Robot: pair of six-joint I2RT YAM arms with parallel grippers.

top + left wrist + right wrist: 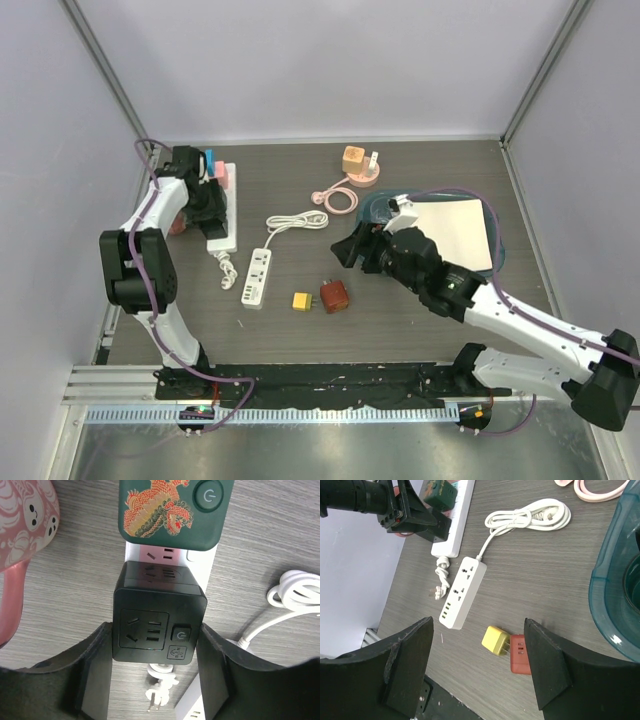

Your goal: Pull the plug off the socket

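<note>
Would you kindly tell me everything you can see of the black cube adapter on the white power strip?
The black cube adapter looks like matte plastic with rounded edges. Its top face carries socket slots, a square power button and a small square marking. It stands plugged upright into the white power strip, right beside a green dragon-printed adapter. The left gripper clasps it on two opposite sides.

Bright even diffuse light, faint soft shadows, crisp focus, slight wide-angle stretch
</note>
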